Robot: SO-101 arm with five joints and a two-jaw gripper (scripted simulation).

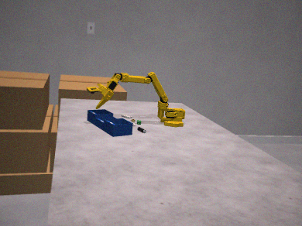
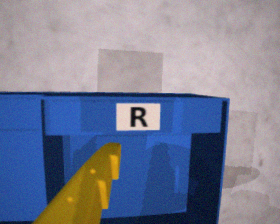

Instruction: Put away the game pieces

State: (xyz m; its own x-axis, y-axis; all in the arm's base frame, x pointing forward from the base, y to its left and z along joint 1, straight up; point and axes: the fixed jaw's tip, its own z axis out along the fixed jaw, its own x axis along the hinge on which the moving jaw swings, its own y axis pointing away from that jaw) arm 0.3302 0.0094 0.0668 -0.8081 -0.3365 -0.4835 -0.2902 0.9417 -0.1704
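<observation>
My yellow gripper (image 1: 97, 97) is open and empty. It hangs over the far end of the long blue bin row (image 1: 109, 122). In the wrist view one yellow finger (image 2: 95, 185) points down into the compartment marked R (image 2: 138, 116), which looks empty. Small things lie on the table right of the bin: a white piece (image 1: 126, 116), a small green piece (image 1: 138, 121), a tan piece (image 1: 133, 120) and a dark cylinder (image 1: 142, 130). The compartment marked E is not readable in either view.
Brown cardboard boxes (image 1: 23, 101) (image 1: 83, 86) stand beyond the table's left and far edges. The arm's base (image 1: 173, 118) sits right of the small things.
</observation>
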